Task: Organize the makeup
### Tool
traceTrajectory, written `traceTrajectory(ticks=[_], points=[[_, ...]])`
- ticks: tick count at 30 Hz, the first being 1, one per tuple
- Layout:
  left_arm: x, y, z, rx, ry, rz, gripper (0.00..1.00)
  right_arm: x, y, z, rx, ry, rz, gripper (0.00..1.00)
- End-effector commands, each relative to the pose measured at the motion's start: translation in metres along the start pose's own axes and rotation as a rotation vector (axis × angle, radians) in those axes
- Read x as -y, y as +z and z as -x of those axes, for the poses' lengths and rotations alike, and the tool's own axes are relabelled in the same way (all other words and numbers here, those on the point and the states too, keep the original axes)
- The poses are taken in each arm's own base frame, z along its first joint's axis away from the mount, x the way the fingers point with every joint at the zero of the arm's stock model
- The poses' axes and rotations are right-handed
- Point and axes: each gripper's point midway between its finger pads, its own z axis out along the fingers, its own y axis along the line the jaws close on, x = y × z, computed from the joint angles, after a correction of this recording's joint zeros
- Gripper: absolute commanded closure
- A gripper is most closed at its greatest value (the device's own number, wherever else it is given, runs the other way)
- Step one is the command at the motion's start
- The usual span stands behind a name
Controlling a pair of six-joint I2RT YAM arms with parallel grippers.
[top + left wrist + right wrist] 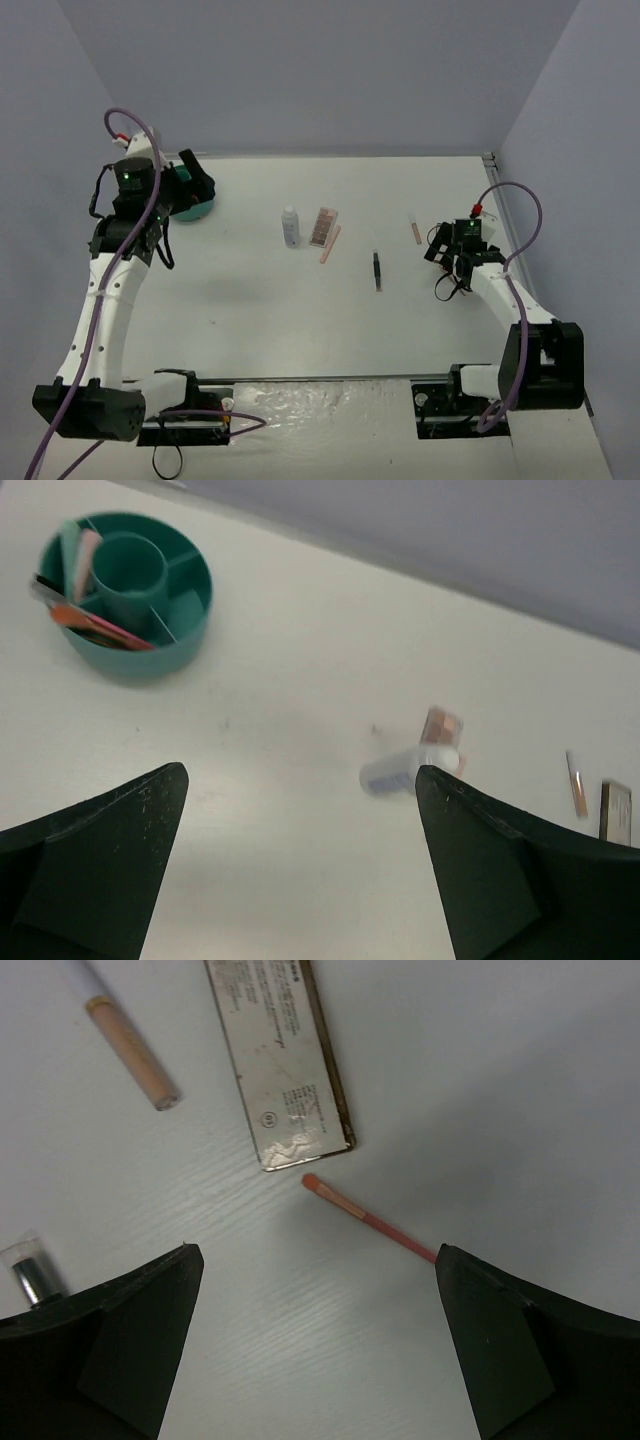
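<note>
White worktop (300, 320), faint wood grain. Upper left of left wrist view: teal tub (150, 658) with pink, orange and pale teal sticks (100, 630). White bottle (290, 226); pinkish-brown palette (322, 227) in squares. Right wrist view: silver-grey compact (285, 1060), brown edge, fine print; peach tube (130, 1055); coral stick (365, 1222). Top view, mid-frame: black stick (377, 271).

In the overhead view the round teal divided tub (197, 212) is mostly hidden behind the left gripper (197, 183). The left wrist view blurs the white bottle (392, 773). The silvery labelled rectangular case (282, 1060) and the beige tube (128, 1050) are cut off by the right wrist view's top edge.
</note>
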Motion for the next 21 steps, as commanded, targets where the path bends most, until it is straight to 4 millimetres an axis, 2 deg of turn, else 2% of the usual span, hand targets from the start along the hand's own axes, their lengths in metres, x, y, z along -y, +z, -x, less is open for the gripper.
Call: traceTrajectory(ticks=[1,2,8,10,17,21], points=[[0.017,-0.038,-0.067,-0.213,0.135,-0.144,0.03,0.007,0.016,-0.003,-0.063,0.035,-0.033,0.0],[0.016,-0.044,-0.07,-0.213,0.14,-0.152,0.03,0.016,0.022,-0.006,-0.083,0.045,-0.057,0.0],[0.005,-0.056,-0.096,-0.212,0.161,-0.168,0.03,0.031,0.037,-0.026,-0.178,0.001,-0.105,0.0],[0.005,-0.059,-0.096,-0.198,0.164,-0.176,0.03,0.04,0.038,-0.026,-0.175,-0.015,-0.146,0.0],[0.01,-0.067,-0.093,-0.18,0.172,-0.2,0.03,0.037,0.046,-0.045,-0.261,-0.052,-0.122,0.03],[0.009,-0.068,-0.092,-0.174,0.174,-0.193,0.03,0.022,0.041,-0.061,-0.327,-0.056,-0.05,0.09]])
